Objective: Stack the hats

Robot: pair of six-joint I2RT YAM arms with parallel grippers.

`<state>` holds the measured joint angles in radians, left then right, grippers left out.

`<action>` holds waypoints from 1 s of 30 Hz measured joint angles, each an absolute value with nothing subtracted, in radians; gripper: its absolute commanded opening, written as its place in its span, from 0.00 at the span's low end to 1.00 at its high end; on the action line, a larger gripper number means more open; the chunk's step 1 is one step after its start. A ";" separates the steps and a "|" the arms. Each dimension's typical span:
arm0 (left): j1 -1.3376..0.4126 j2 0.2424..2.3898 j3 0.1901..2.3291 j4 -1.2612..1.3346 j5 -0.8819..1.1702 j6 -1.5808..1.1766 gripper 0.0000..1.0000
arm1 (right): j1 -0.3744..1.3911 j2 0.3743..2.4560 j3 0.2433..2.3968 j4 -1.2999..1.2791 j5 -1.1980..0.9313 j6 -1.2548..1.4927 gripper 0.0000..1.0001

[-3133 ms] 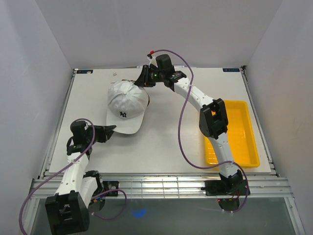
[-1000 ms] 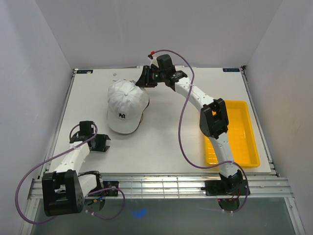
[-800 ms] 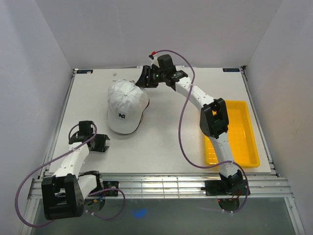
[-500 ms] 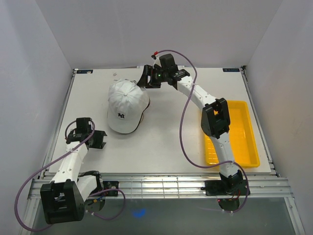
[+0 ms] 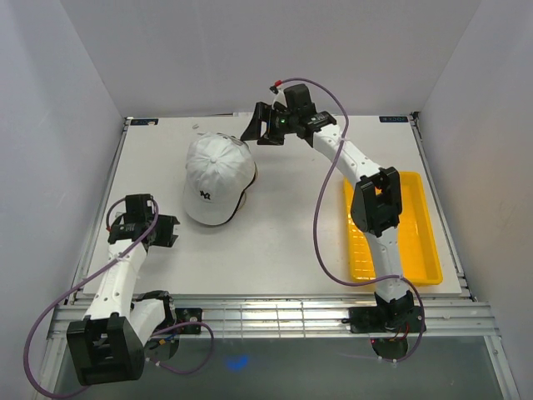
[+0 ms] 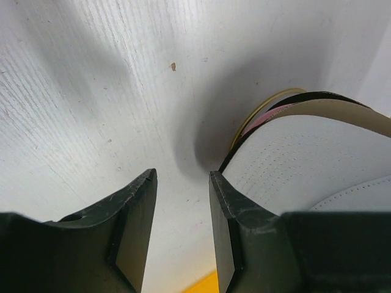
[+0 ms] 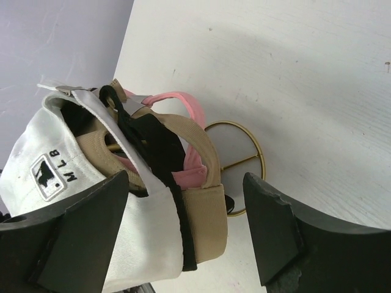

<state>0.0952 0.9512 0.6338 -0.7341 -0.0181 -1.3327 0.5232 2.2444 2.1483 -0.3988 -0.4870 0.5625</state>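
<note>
Four hats sit nested as one stack, the white cap outermost, just ahead of the right pincer, whose jaws stand wide and empty at the back straps. The left pincer, jaws partly apart and holding nothing, faces the brims from nearby. The danger, I judge, is a right finger snagging the black strap between its jaws while pulling away, dragging the pile askew over the gold wire ring beneath
</note>
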 measured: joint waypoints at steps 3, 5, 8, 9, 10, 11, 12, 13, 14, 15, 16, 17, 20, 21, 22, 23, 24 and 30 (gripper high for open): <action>0.095 0.950 0.647 -0.738 -0.017 -1.331 0.50 | 0.516 2.234 2.144 -0.394 -0.501 0.574 0.81; 0.095 0.950 0.655 -0.741 -0.015 -1.327 0.50 | 0.509 2.229 2.144 -0.393 -0.506 0.582 0.81; 0.095 0.949 0.669 -0.743 -0.011 -1.323 0.50 | 0.498 2.210 2.135 -0.393 -0.510 0.594 0.81; 0.095 0.949 0.677 -0.748 -0.009 -1.319 0.50 | 0.495 2.200 2.128 -0.393 -0.512 0.596 0.81; 0.095 0.949 0.686 -0.750 -0.008 -1.315 0.50 | 0.490 2.191 2.124 -0.393 -0.513 0.599 0.81; 0.095 0.948 0.699 -0.751 -0.007 -1.307 0.50 | 0.485 2.179 2.116 -0.391 -0.513 0.600 0.81; 0.095 0.948 0.713 -0.753 -0.007 -1.297 0.50 | 0.480 2.165 2.108 -0.393 -0.513 0.601 0.81; 0.095 0.948 0.732 -0.757 -0.005 -1.286 0.51 | 0.474 2.149 2.096 -0.391 -0.512 0.601 0.81; 0.095 0.948 0.752 -0.757 -0.003 -1.273 0.51 | 0.468 2.128 2.080 -0.390 -0.513 0.601 0.81; 0.095 0.948 0.778 -0.759 0.004 -1.259 0.51 | 0.461 2.104 2.061 -0.390 -0.512 0.601 0.81; 0.095 0.949 0.806 -0.760 0.009 -1.240 0.51 | 0.454 2.077 2.038 -0.390 -0.512 0.600 0.82; 0.095 0.949 0.836 -0.757 0.015 -1.219 0.52 | 0.448 2.045 2.009 -0.385 -0.511 0.600 0.82; 0.095 0.949 0.916 -0.746 0.053 -1.149 0.57 | 0.428 1.915 1.892 -0.389 -0.501 0.595 0.82; 0.095 0.949 0.936 -0.739 0.074 -1.126 0.58 | 0.420 1.866 1.844 -0.382 -0.497 0.591 0.82; 0.095 0.949 0.955 -0.732 0.100 -1.103 0.60 | 0.410 1.810 1.794 -0.383 -0.496 0.588 0.82; 0.095 0.951 0.973 -0.728 0.128 -1.077 0.60 | 0.402 1.753 1.750 -0.388 -0.492 0.583 0.83; 0.095 0.953 0.991 -0.723 0.155 -1.052 0.61 | 0.394 1.697 1.706 -0.388 -0.486 0.575 0.84; 0.026 0.979 1.146 -0.725 0.281 -0.920 0.63 | 0.358 1.280 1.420 -0.403 -0.393 0.517 0.89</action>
